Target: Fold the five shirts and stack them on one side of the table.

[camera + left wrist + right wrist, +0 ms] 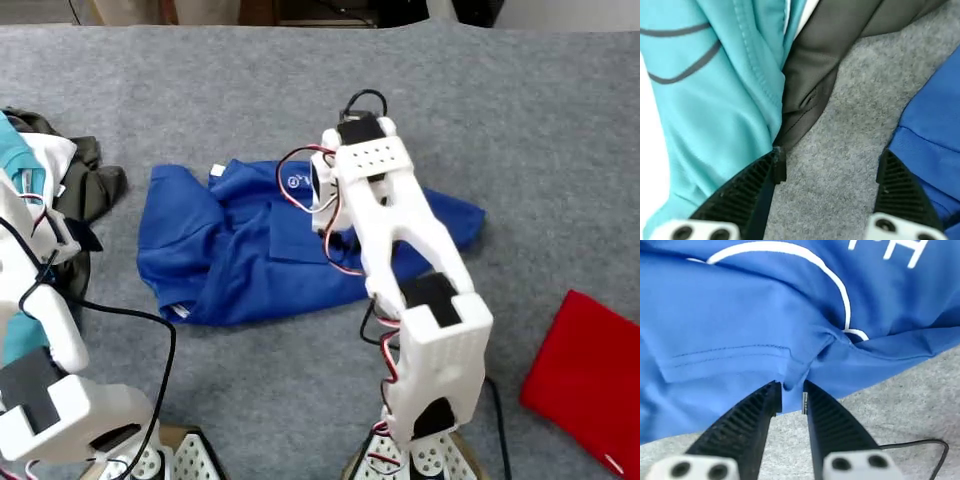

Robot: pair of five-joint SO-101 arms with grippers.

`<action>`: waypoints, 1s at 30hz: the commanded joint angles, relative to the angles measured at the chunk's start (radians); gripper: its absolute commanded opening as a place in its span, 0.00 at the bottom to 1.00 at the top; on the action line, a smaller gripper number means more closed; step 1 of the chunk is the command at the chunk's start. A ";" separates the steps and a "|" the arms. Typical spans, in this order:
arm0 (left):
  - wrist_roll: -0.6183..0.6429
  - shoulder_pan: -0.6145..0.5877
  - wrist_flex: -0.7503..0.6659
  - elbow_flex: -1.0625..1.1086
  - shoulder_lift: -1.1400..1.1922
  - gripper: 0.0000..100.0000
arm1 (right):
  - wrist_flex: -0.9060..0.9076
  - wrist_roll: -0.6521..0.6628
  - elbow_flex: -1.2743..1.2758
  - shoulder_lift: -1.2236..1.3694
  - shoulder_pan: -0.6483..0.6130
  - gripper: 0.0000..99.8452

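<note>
Far left of the grey worktop (500, 110): a loose heap of clothes, with a teal shirt (10, 140) lying over a dark shirt (95, 175) and some white cloth (50, 150) between them. Over that heap, the left arm (45, 330), white, with a black cable trailing from it. Below it, the left end effector (831, 167), spread wide and low over bare grey surface. One fingertip right at the seam where teal and dark cloth meet, the other just beside the hem of the blue shirt (240, 250).

Middle of the worktop: the blue shirt, unfolded and rumpled, with a white label at its far edge. One sleeve toward the left heap, near the dark shirt but apart from it. The other sleeve poking out past the right arm (410, 260).

Above the shirt's middle, the right arm, stretched out from the near edge. At its tip, the right end effector (791, 392), pressed almost together and empty, right above a small fold of blue cloth at the shirt's edge, just beside the curved white print.

Far right, well apart from everything else: a red shirt (590, 385), lying flat with straight edges by the near corner.
</note>
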 commanded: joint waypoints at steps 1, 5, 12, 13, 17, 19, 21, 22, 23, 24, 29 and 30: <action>-0.005 -0.020 0.003 -0.005 -0.045 0.30 | -0.008 -0.018 -0.019 0.010 -0.004 0.08; -0.005 -0.020 0.003 -0.003 -0.045 0.30 | -0.006 -0.015 -0.021 0.010 -0.002 0.08; -0.005 -0.020 0.003 -0.006 -0.045 0.30 | -0.049 -0.018 -0.013 0.013 0.030 0.08; -0.005 -0.020 0.003 -0.006 -0.045 0.30 | -0.055 -0.017 -0.013 0.013 0.047 0.08; -0.005 -0.020 0.002 -0.006 -0.045 0.30 | -0.060 -0.012 -0.015 0.013 0.077 0.08; -0.005 -0.020 0.002 -0.006 -0.045 0.30 | -0.058 -0.012 -0.012 0.013 0.076 0.08; -0.005 -0.020 0.002 -0.006 -0.045 0.30 | -0.058 -0.014 -0.012 0.013 0.073 0.08; -0.005 -0.018 0.002 -0.008 -0.045 0.30 | -0.058 -0.015 -0.013 0.013 0.073 0.08; -0.005 -0.018 0.002 -0.008 -0.045 0.30 | -0.058 -0.014 -0.013 0.013 0.073 0.06; -0.005 -0.018 0.002 -0.008 -0.045 0.30 | -0.058 -0.014 -0.013 0.013 0.073 0.05; -0.005 -0.018 0.002 -0.008 -0.045 0.30 | -0.052 -0.012 -0.013 0.013 0.077 0.02; -0.005 -0.018 0.002 -0.008 -0.045 0.30 | -0.052 -0.012 -0.013 0.013 0.077 0.02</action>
